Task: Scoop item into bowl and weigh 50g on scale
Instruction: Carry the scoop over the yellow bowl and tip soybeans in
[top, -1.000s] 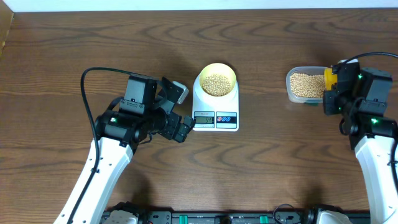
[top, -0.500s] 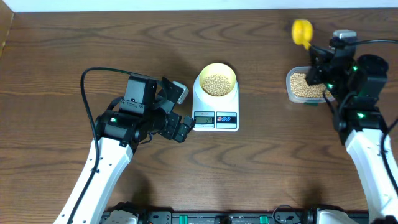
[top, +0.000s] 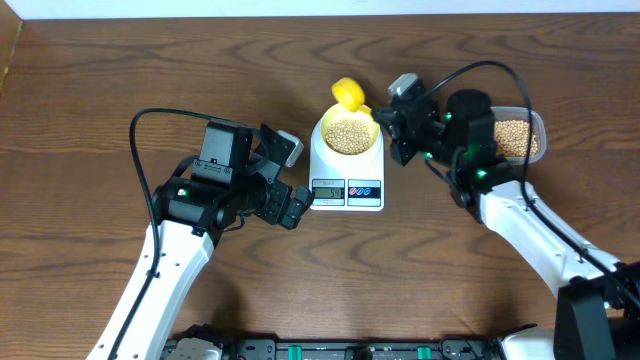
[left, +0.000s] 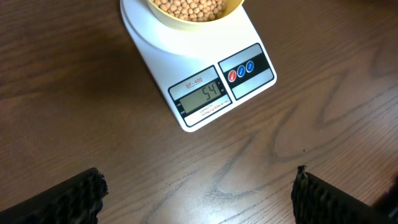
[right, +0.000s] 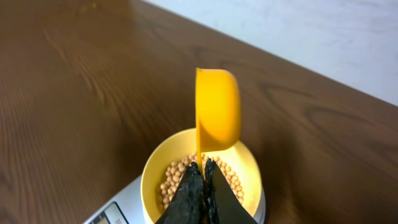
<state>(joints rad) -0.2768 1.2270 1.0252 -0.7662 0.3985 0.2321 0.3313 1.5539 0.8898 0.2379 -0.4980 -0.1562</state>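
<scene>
While your right hand (right: 202, 180) is clamped, fingers together, on the handle of the yellow scoop (right: 217, 109), the scoop's cup hangs tipped on its side just above the bowl (right: 249, 165). The bowl sits on the round platform of the scale (left: 161, 53) and holds a heap of beans (top: 348, 135). The display (left: 202, 98) reads 54. Your left hand (left: 199, 205) hovers over the table (top: 100, 60) near the scale's front, fingers wide apart and holding nothing. More beans lie in the clear tub (top: 541, 130) beside your right arm.
</scene>
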